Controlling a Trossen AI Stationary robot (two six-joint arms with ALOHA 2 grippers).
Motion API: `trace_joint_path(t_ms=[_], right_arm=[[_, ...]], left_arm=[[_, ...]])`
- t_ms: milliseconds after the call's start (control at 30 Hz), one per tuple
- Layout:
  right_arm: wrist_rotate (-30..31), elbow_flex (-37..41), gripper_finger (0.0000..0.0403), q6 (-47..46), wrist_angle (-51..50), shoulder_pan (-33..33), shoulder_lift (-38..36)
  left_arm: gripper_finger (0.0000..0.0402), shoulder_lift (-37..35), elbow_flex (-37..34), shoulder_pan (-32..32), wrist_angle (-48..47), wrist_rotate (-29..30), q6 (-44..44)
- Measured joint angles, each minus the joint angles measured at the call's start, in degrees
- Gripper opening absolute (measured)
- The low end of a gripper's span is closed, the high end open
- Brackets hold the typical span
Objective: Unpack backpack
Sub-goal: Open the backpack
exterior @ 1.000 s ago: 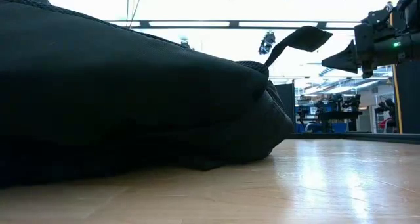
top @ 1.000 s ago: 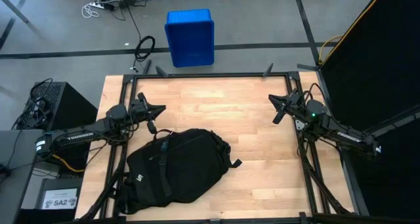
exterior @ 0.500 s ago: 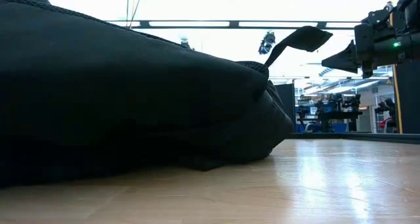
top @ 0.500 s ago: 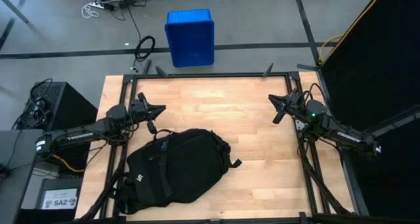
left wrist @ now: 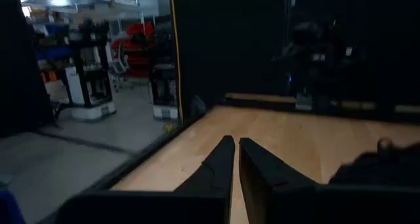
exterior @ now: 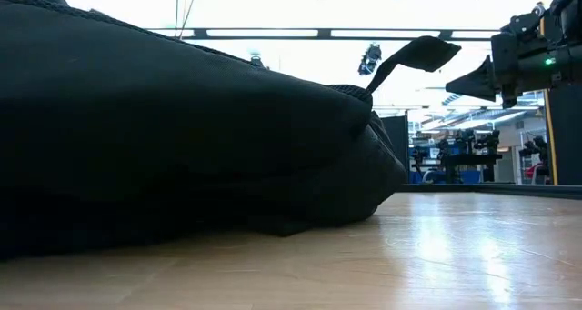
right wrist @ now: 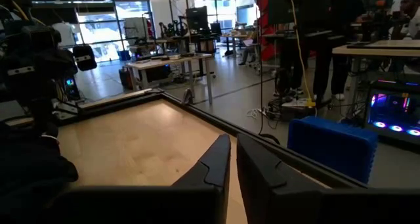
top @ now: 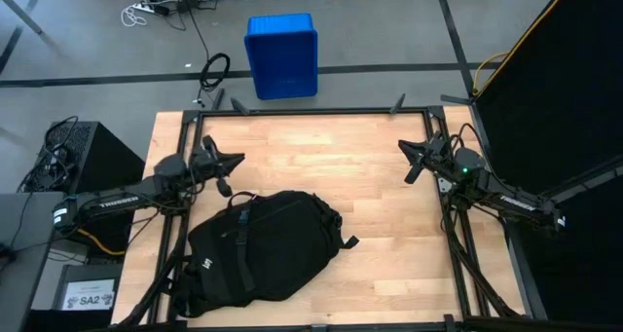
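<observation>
The black backpack [top: 263, 249] lies flat on the near left part of the wooden table, with straps trailing toward the near left corner and a short strap [top: 348, 241] sticking out on its right. In the low view the backpack [exterior: 182, 128] fills the left side. My left gripper [top: 238, 160] hovers shut above the table's far left, just beyond the backpack and clear of it. My right gripper [top: 402, 145] hovers shut at the far right, well away from the backpack. Both wrist views show shut fingers, left [left wrist: 236, 145] and right [right wrist: 233, 140], with nothing between them.
A blue plastic crate [top: 281, 55] stands on the floor beyond the table's far edge. A black box with cables [top: 83, 157] sits left of the table. Bare wood [top: 389, 235] stretches over the table's right half. A black curtain [top: 555, 79] hangs at the right. People stand in the room behind [right wrist: 341, 27].
</observation>
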State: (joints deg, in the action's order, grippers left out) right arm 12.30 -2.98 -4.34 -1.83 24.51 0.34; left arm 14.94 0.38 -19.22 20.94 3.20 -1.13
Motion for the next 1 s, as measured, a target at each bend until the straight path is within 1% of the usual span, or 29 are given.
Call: trace_joint_path(t_ms=[133,267,367,433,467,533,600,733,900,1000], right_arm=[[0.0,0.0,0.0002,0.0,0.0,0.0,0.0],[0.0,0.0,0.0008,0.0,0.0,0.0,0.0],[0.0,0.0,0.0008,0.0,0.0,0.0,0.0],[0.0,0.0,0.0007,0.0,0.0,0.0,0.0],[0.0,0.0,0.0005,0.0,0.0,0.0,0.0],[0.0,0.0,0.0003,0.0,0.0,0.0,0.0],[0.0,0.0,0.0001,0.0,0.1,0.0,0.0],[0.0,0.0,0.0004,0.0,0.3,0.0,0.0],[0.0,0.0,0.0009,0.0,0.5,0.0,0.0],[0.0,0.0,0.0007,0.0,0.5,0.0,0.0]], left_arm=[[0.0000,0.0,0.1,0.1,4.1,-0.1,1.3],[0.0000,0.1,2.4,0.2,5.0,-0.7,1.4],[0.0000,0.0,4.7,0.2,4.6,-5.5,1.0],[0.0000,0.0,6.8,0.2,4.0,-9.2,-1.6],[0.0000,0.0,8.0,0.2,3.3,-10.4,-2.6],[0.0000,0.0,11.1,0.2,1.9,-10.8,-3.1],[0.0000,0.0,15.2,0.2,-3.3,-10.9,-3.4],[0.0000,2.6,26.4,0.2,-20.6,-10.7,-7.1],[0.0000,11.5,41.0,0.3,-38.6,-9.7,-10.1],[0.0000,18.2,48.6,1.4,-47.2,-9.5,-10.0]])
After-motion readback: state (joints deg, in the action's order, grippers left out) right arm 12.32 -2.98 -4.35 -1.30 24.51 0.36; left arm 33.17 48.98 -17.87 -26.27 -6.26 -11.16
